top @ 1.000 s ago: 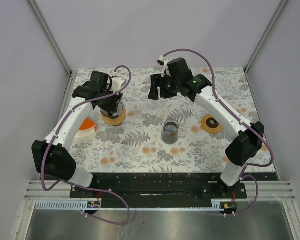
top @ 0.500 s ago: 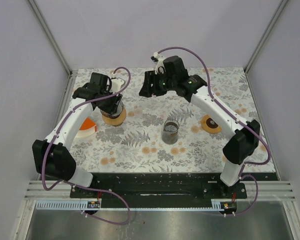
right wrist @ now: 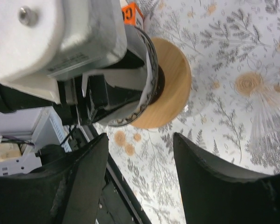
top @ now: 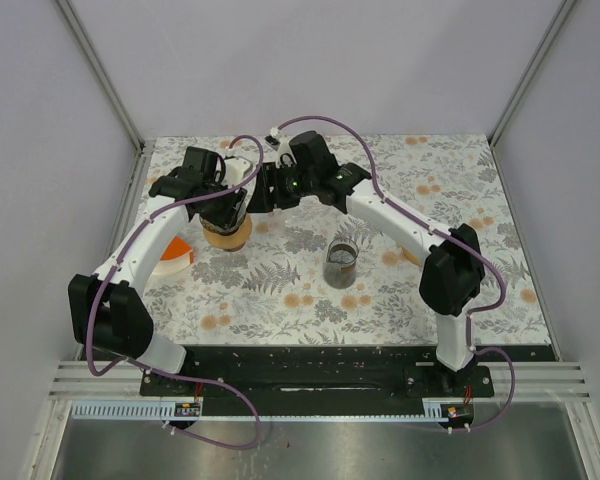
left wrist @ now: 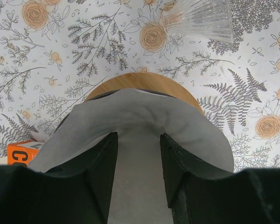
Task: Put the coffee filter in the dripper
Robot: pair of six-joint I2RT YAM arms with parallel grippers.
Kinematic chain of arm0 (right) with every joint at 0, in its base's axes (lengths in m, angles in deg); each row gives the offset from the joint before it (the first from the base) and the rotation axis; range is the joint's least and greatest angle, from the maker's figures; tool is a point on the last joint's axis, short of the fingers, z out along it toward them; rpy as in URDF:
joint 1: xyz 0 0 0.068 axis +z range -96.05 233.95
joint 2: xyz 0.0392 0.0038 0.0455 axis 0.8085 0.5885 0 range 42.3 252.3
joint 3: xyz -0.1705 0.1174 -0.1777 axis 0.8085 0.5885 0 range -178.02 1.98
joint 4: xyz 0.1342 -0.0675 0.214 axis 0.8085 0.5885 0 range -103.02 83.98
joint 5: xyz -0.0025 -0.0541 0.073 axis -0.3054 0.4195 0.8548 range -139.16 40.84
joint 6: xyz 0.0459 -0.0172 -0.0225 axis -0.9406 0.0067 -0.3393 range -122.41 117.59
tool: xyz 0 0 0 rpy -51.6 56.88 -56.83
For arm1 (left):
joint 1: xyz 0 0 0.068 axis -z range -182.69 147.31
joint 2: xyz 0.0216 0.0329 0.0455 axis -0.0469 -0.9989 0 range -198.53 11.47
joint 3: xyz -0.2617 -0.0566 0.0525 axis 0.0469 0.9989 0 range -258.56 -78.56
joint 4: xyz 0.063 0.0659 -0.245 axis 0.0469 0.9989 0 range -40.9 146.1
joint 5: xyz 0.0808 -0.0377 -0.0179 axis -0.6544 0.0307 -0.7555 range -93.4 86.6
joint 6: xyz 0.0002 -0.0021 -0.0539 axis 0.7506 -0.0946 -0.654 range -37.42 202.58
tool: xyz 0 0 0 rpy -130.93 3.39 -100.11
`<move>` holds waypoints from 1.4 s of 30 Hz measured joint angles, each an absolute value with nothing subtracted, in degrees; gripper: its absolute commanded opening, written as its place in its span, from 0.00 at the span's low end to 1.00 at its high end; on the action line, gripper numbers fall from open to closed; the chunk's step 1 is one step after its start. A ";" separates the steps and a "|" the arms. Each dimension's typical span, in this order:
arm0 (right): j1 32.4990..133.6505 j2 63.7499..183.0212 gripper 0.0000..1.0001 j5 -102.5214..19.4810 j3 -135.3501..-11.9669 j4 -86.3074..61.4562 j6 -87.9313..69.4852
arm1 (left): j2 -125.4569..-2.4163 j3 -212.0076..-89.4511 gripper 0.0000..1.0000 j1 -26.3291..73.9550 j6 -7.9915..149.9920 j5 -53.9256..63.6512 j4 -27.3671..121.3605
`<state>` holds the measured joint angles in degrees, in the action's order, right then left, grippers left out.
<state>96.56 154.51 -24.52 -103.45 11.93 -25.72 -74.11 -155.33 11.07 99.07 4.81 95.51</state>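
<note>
From above, your right gripper (top: 263, 189) has swung left since a second ago, crowding the left gripper (top: 227, 205) over the dripper (top: 227, 235); a glass (top: 341, 262) stands clear. Left wrist: jaws stand part open inside the coffee filter (left wrist: 144, 123) above the dripper's wooden base. Right wrist: jaws spread, empty.

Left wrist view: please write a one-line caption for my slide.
Left gripper stands part open inside a paper filter over the wooden-based dripper.
</note>
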 measured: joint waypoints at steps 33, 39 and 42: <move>96.67 160.39 0.40 -24.19 -103.32 2.77 -34.68 | -71.82 -157.21 0.62 9.26 99.14 7.61 95.93; 96.89 160.39 0.40 -24.23 -103.32 3.21 -34.57 | -71.05 -157.82 0.66 8.38 99.16 8.72 96.21; 97.37 160.50 0.40 -24.28 -103.54 3.51 -34.22 | -71.05 -158.44 0.68 8.08 99.09 9.84 96.96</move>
